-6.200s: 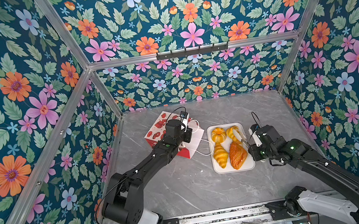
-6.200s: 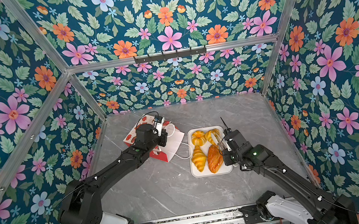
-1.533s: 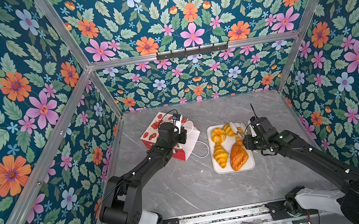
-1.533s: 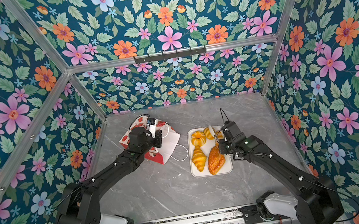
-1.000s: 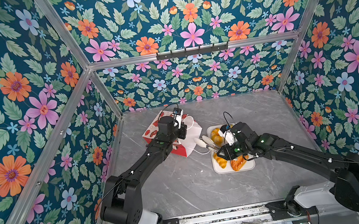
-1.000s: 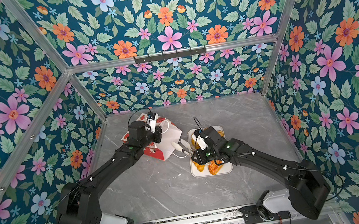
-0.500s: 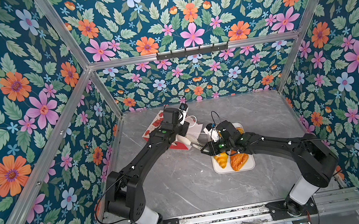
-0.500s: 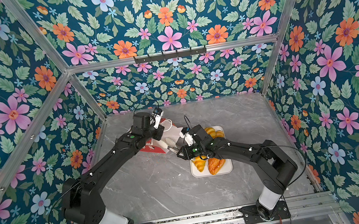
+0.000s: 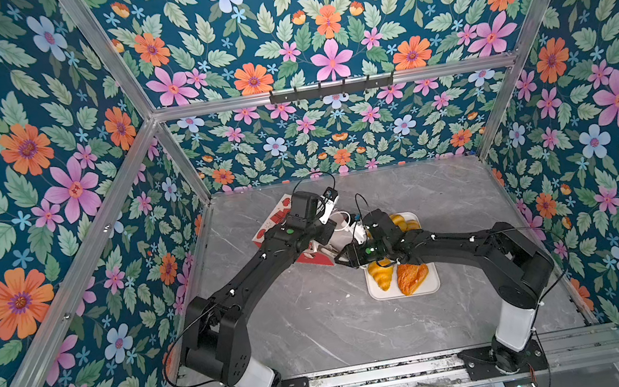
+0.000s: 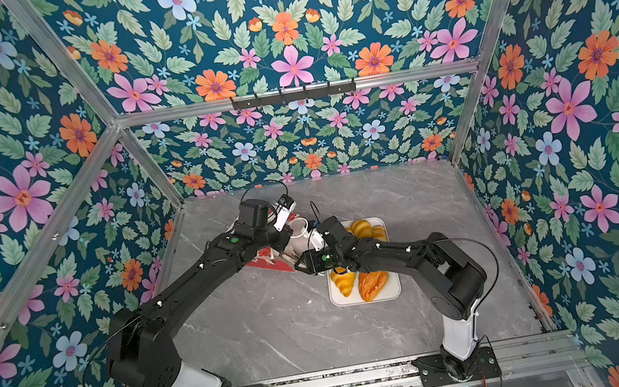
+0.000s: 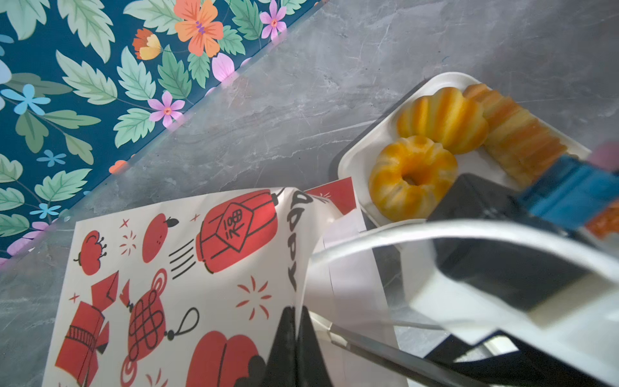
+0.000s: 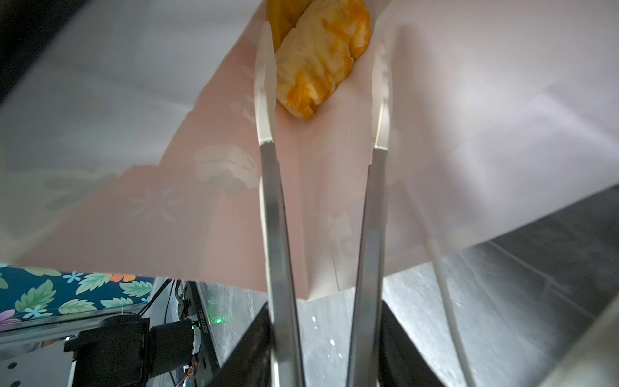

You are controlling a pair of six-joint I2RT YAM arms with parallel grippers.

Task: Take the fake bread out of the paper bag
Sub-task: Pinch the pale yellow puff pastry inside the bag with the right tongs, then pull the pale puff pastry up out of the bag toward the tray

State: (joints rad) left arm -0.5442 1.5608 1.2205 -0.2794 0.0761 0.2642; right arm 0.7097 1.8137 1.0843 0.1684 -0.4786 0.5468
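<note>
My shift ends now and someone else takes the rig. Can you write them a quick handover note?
Left gripper: shut on the paper bag at its top edge, holding the mouth open.
Right gripper: holding open tongs, reaching inside the bag, tips either side of a fake bread piece, not closed on it.
Done: five pastries on the white tray.
Left: close on that piece, draw it out, set it on the tray; another may lie behind it.
</note>
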